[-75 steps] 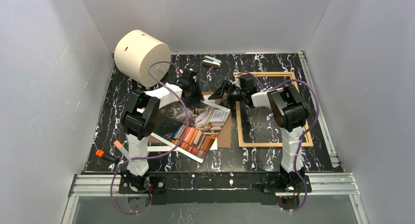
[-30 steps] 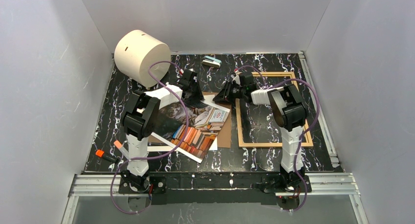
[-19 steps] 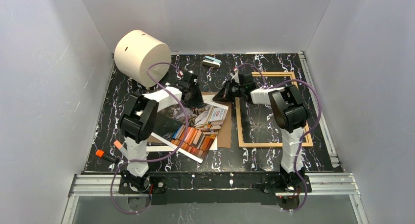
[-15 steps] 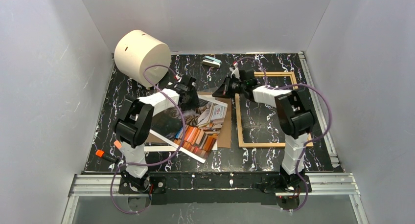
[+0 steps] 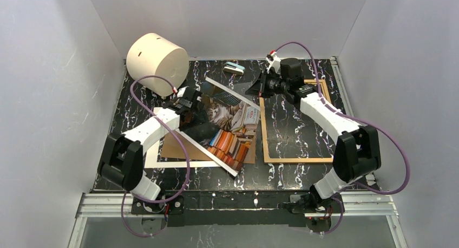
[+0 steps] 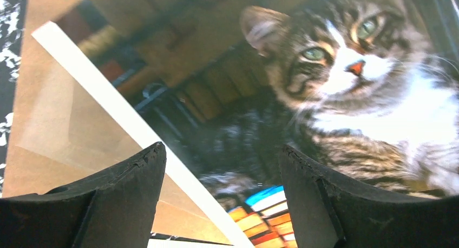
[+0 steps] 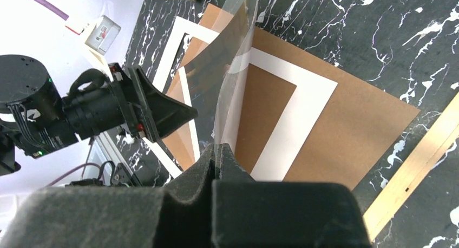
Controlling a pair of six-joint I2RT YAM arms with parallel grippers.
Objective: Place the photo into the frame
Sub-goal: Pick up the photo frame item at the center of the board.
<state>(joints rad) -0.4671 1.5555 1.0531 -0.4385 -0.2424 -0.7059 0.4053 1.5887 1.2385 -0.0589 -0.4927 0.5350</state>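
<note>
The photo (image 5: pixel 227 123), a cat above stacks of coloured books, hangs tilted with its far right corner raised. My right gripper (image 5: pixel 260 89) is shut on a clear sheet that reaches past the photo's edge; in the right wrist view the sheet (image 7: pixel 238 64) runs edge-on out of the closed gripper (image 7: pixel 219 150). My left gripper (image 5: pixel 189 108) stands open at the photo's left side. The left wrist view shows the cat print (image 6: pixel 346 85) beyond the gripper (image 6: pixel 219 172), with nothing between its fingers (image 6: pixel 119 183). The wooden frame (image 5: pixel 264 139) lies flat to the right of the photo.
Under the photo lie a white mat (image 5: pixel 162 162) and a brown backing board (image 5: pixel 176 148), also seen as mat (image 7: pixel 303 107) and board (image 7: pixel 357 134). A cream cylinder (image 5: pixel 157 61) stands at the back left, a small box (image 5: pixel 234 69) at the back.
My right gripper has shut on the clear sheet beyond the photo's far edge and lifted it up and back. My left gripper has opened, let go and drawn off to the left.
</note>
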